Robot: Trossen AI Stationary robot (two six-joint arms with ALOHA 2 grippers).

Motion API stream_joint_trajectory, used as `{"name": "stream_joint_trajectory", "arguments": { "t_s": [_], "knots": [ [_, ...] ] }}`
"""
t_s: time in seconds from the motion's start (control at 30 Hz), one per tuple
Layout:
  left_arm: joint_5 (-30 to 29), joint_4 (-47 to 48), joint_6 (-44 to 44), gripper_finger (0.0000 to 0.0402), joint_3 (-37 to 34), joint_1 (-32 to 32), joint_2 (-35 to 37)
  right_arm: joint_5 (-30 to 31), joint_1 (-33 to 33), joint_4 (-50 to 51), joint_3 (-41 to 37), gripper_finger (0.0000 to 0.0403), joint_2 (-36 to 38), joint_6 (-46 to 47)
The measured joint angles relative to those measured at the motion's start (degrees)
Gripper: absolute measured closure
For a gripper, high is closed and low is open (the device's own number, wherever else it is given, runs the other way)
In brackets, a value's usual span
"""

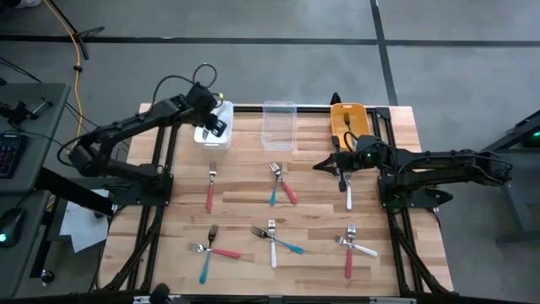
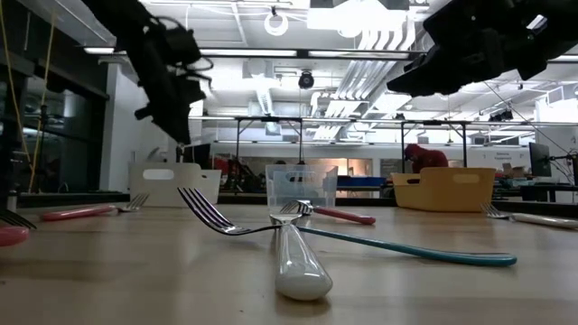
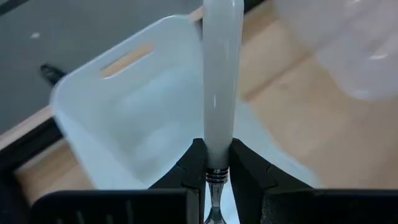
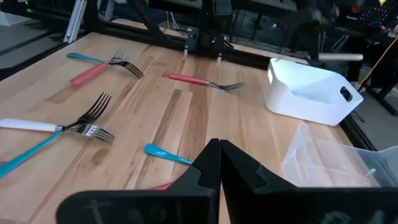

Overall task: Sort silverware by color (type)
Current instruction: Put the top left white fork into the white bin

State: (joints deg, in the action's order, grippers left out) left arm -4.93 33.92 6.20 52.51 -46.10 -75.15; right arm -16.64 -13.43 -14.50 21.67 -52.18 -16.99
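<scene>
My left gripper (image 1: 213,127) hangs over the white bin (image 1: 226,108) at the table's far left, shut on a white-handled fork (image 3: 221,74). The white bin (image 3: 124,112) lies open below the fork. My right gripper (image 1: 321,164) waits shut and empty near the orange bin (image 1: 348,118), above the table. Several forks with red, teal or white handles lie flat on the wood, among them a red one (image 1: 209,192), a white one (image 1: 348,198) and a crossed white and teal pair (image 1: 274,241). My left gripper pinches the fork between its two fingers at the handle's lower end (image 3: 215,163), just above the ribbed metal neck. The fingers slant down from above, and the handle sticks up across them. The fork is lifted clear over the white bin.
A clear bin (image 1: 278,125) stands between the white and orange bins along the far edge. More forks lie crossed near the front edge (image 1: 207,250) and front right (image 1: 350,245). Bare wood shows in the table's middle.
</scene>
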Motion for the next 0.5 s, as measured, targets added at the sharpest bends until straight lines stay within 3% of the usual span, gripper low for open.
{"name": "stream_joint_trajectory", "arguments": {
  "t_s": [0.17,0.5],
  "knots": [
    [2.94,-0.31,-0.27,0.0364,-0.02,-4.88,-4.92,0.00,0.00,-0.20,0.00,0.0402,0.00,-0.02],
    [4.39,-4.59,-0.29,0.0364,-0.02,-6.14,-11.75,0.00,0.00,-0.19,0.00,0.0402,0.00,0.14]
  ]
}}
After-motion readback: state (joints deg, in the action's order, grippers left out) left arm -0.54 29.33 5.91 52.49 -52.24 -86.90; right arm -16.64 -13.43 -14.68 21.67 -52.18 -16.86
